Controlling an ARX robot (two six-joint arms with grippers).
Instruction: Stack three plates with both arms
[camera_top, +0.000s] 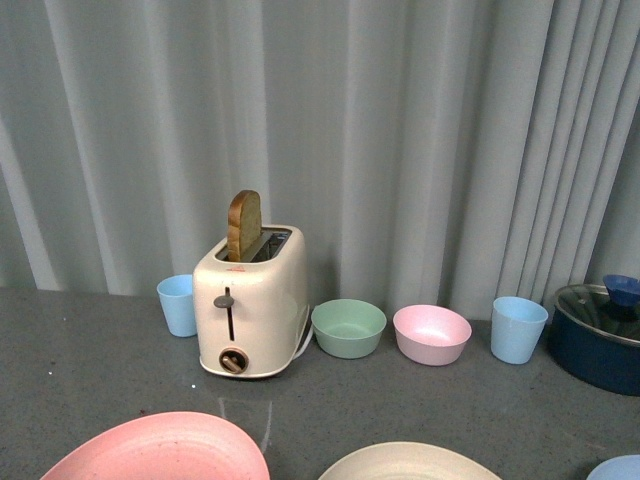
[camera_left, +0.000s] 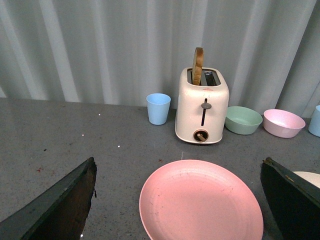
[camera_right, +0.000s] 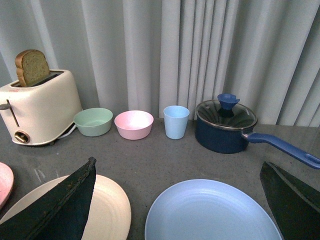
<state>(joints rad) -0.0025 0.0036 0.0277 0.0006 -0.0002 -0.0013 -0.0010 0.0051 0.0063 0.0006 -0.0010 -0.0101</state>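
Plainly shows pink plate (camera_top: 160, 450) at 7 o'clock on the desk (camera_top: 100, 340), cream plate (camera_top: 405, 462) at 6, blue plate (camera_top: 620, 468) at 5; holds left jaws, right jaws wide apart, empty.

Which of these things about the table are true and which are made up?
1. A slice of bread sticks up out of the toaster. True.
2. The three plates are already stacked. False: the pink plate, the cream plate and the light blue plate each lie flat on the table, side by side with gaps between them.
3. The green bowl sits inside the pink bowl. False: they stand next to each other.
4. The blue pot has its lid on. True.
5. The cup beside the toaster is light blue. True.
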